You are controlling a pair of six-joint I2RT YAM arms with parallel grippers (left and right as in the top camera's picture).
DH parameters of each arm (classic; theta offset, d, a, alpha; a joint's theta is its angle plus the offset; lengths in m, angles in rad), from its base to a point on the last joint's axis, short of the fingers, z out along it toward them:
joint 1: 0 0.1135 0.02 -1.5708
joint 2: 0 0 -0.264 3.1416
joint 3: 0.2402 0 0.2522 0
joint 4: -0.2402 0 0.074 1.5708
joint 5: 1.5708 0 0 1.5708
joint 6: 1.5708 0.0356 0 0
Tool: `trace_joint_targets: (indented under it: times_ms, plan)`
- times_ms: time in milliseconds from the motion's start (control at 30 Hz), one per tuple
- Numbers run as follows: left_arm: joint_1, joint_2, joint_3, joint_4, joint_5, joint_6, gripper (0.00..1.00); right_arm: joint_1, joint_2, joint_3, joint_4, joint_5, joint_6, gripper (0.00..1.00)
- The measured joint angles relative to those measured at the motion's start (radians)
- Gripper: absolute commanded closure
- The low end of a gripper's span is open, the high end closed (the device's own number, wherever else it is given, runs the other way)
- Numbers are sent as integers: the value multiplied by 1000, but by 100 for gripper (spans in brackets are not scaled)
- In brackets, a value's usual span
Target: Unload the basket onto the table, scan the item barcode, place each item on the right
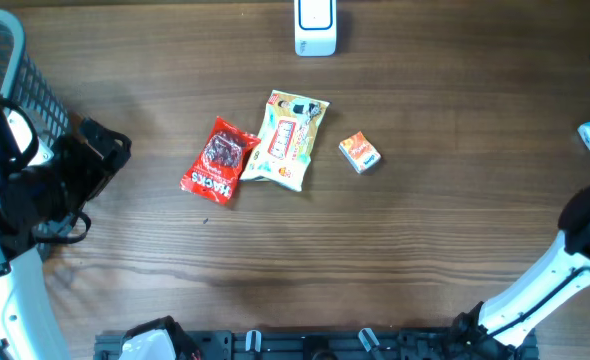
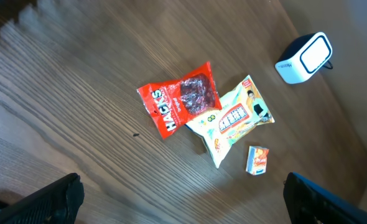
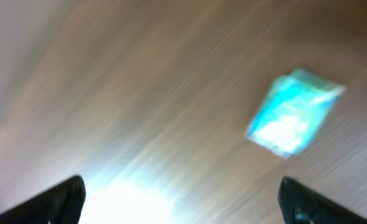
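At the bottom corners of both wrist views, only tips of the left jaws and right jaws are shown, spread wide, nothing held. Beyond the right jaws a blurred teal packet (image 3: 292, 112) is seen on the tabletop (image 3: 140, 93), clipped by the overhead view's right edge.

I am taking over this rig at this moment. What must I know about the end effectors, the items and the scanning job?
Left end effector: open, empty.
Right end effector: open, empty. A blurred teal packet lies on the table under it, near the right edge.
Scanner: far edge, centre.
Mid-table: red Hacks bag touching yellow snack bag; orange box apart.
Done: I cannot tell whether anything is scanned.
Left: nothing is held, so probably pick an item and show its barcode to the scanner.
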Motion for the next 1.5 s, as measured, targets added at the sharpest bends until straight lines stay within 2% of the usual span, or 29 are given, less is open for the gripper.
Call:
trace_joint_targets:
  times_ms: [100, 167, 267, 300, 333, 467, 667, 867, 900, 933, 967, 1000, 1333, 1500]
  plan:
    - [0, 0, 0, 0, 0, 0, 0, 75, -23, 9, -151, -245, -26, 2]
    - [0, 0, 0, 0, 0, 0, 0, 173, -23, -14, -200, -296, -82, 2]
    - [0, 0, 0, 0, 0, 0, 0, 365, -22, -74, -199, -274, -204, 16]
    - [0, 0, 0, 0, 0, 0, 0, 435, -23, -103, -180, -236, -231, 16]
    - [0, 0, 0, 0, 0, 0, 0, 571, -19, -170, -146, -151, -276, 16]
    - [0, 0, 0, 0, 0, 0, 0, 771, -19, -333, -33, 25, -275, 16]
    - [0, 0, 0, 0, 0, 0, 0, 936, -19, -459, -42, 177, -209, 19]
    - [0, 0, 0, 0, 0, 0, 0, 1104, -19, -459, -145, 518, -113, 21]
    - [0, 0, 0, 0, 0, 0, 0, 1144, -19, -459, -143, 557, -100, 24]
    - [0, 0, 0, 0, 0, 0, 0, 1181, -19, -459, -137, 589, -88, 37]
    - [0, 0, 0, 0, 0, 0, 0, 1227, -19, -459, -116, 622, -77, 60]
    - [0, 0, 0, 0, 0, 0, 0, 1249, -19, -459, -104, 638, -66, 63]
    - [0, 0, 0, 0, 0, 0, 0, 1265, -19, -461, -83, 698, -3, 64]
    - [0, 0, 0, 0, 0, 0, 0, 1265, -19, -565, 21, 738, -1, 64]
